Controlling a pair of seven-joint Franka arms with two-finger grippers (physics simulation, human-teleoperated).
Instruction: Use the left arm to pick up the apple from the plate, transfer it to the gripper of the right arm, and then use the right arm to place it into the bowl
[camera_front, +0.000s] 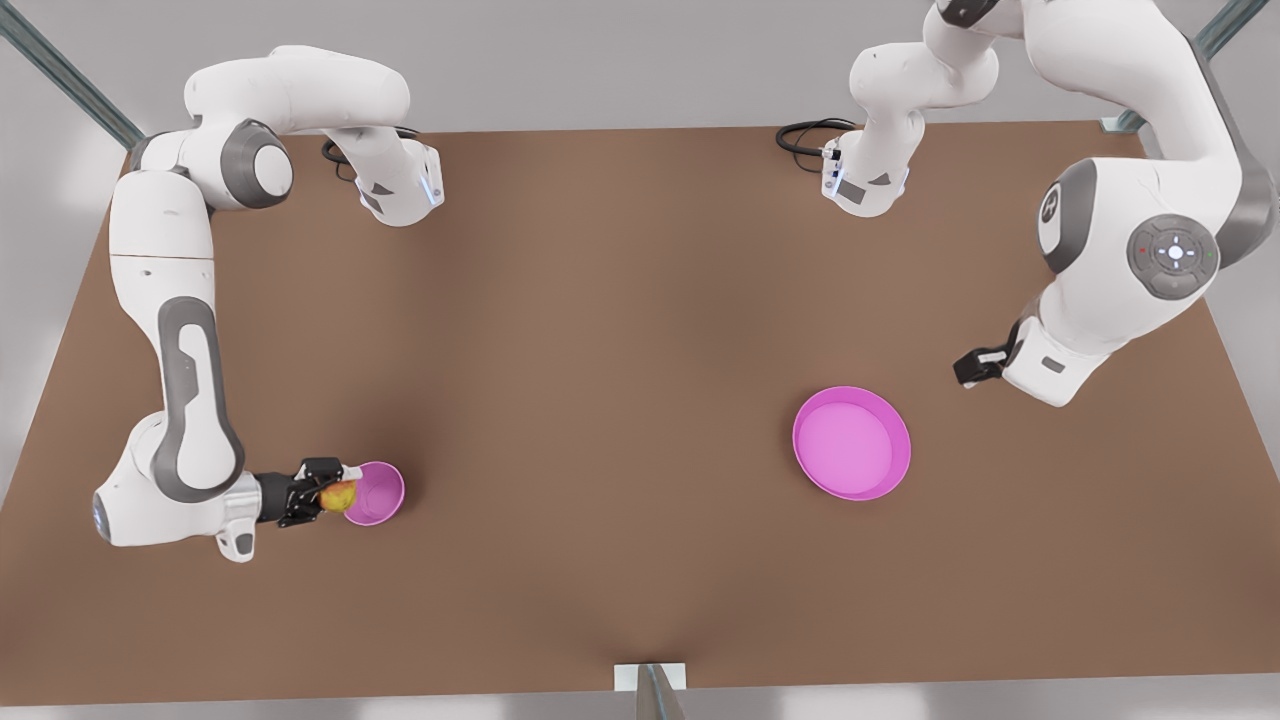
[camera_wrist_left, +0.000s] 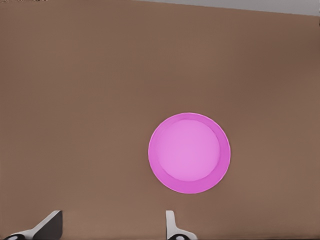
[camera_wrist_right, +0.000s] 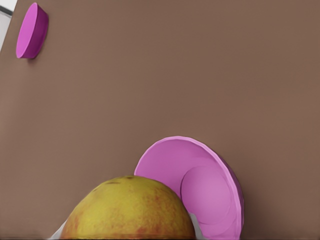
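Observation:
The yellow-green, red-blushed apple sits between the fingers of my right gripper, which is shut on it and lies low and level at the front view's left. The apple hangs right at the rim of the small deep pink bowl, on the bowl's left side; the bowl is just beyond it. The wide pink plate lies bare at the front view's right. My left gripper waits above and to the right of the plate, open, its fingertips spread with nothing between them.
The brown table stretches between bowl and plate. The plate appears far off from the right wrist. Two arm bases with cables stand at the table's far edge, and a metal post marks the near edge.

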